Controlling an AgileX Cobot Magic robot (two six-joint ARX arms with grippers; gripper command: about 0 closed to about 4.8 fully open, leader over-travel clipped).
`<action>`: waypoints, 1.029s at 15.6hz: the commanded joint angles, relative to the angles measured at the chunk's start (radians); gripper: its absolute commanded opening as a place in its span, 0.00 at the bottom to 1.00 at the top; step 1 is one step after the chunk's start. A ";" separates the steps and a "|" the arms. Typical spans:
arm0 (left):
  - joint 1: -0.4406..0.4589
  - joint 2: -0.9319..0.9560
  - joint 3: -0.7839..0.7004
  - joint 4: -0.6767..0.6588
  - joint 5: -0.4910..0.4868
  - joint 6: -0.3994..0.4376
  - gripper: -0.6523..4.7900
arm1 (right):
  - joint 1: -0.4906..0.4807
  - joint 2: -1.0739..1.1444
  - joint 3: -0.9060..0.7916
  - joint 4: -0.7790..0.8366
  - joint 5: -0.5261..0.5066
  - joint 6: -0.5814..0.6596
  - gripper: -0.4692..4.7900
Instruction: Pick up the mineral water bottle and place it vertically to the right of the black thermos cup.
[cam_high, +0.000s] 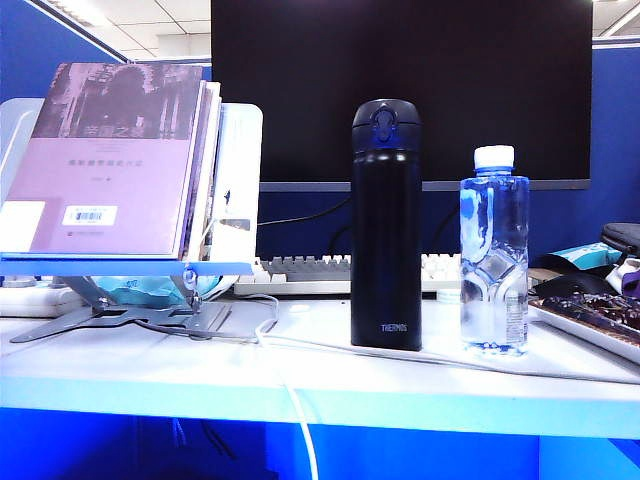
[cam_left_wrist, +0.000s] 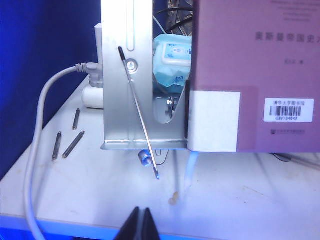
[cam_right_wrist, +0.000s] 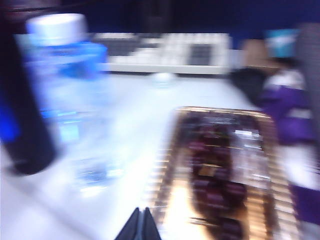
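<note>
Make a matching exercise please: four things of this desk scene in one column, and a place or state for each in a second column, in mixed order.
Things:
1. mineral water bottle
2. black thermos cup
3. book
4. left gripper

Places or states:
A. leaning on the metal stand
B. shut, holding nothing
C. upright, at the right of the flask
D. upright in the middle, in front of the keyboard

Pairs: 1-C, 2-D, 3-A, 4-B
</note>
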 joint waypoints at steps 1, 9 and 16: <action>0.000 -0.003 0.000 -0.010 0.005 0.004 0.11 | -0.025 0.000 -0.002 -0.022 0.103 -0.006 0.11; 0.000 -0.003 0.000 -0.010 0.005 0.004 0.11 | -0.025 0.000 -0.002 -0.019 0.141 -0.007 0.11; 0.000 -0.003 0.000 -0.010 0.005 0.004 0.11 | -0.025 0.000 -0.002 -0.019 0.140 -0.007 0.11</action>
